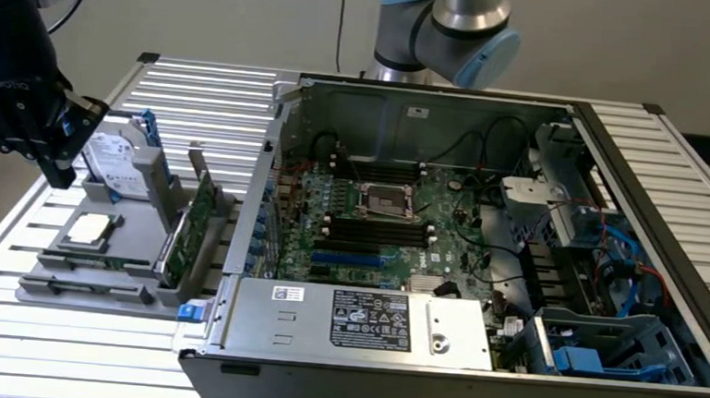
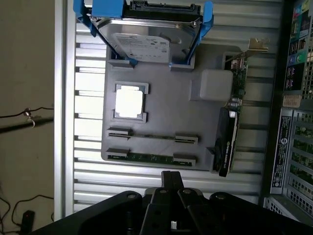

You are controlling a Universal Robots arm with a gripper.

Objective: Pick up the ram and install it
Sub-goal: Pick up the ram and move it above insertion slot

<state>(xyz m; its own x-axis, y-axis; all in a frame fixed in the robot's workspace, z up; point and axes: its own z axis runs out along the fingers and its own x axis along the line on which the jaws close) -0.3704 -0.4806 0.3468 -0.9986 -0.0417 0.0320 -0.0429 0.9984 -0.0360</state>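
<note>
The ram (image 2: pixel 146 157) is a thin green stick standing on edge in the slot nearest the edge of the grey holder tray (image 2: pixel 171 117), held between two clips. My gripper (image 2: pixel 171 177) hovers above the slatted table just off that edge of the tray, with its fingers shut together and nothing between them. In the exterior view my gripper (image 1: pixel 63 177) hangs high at the left, just off the near side of the holder tray (image 1: pixel 143 232). The open computer case (image 1: pixel 475 262) lies to the exterior view's right, with black memory slots (image 1: pixel 378 228) on its motherboard.
The tray also holds a hard drive (image 2: pixel 144 46) in a blue bracket, a square silver processor (image 2: pixel 129 102) and a green expansion card (image 2: pixel 230 132) standing on edge beside the case. Cables and a power supply (image 1: pixel 361 320) crowd the case.
</note>
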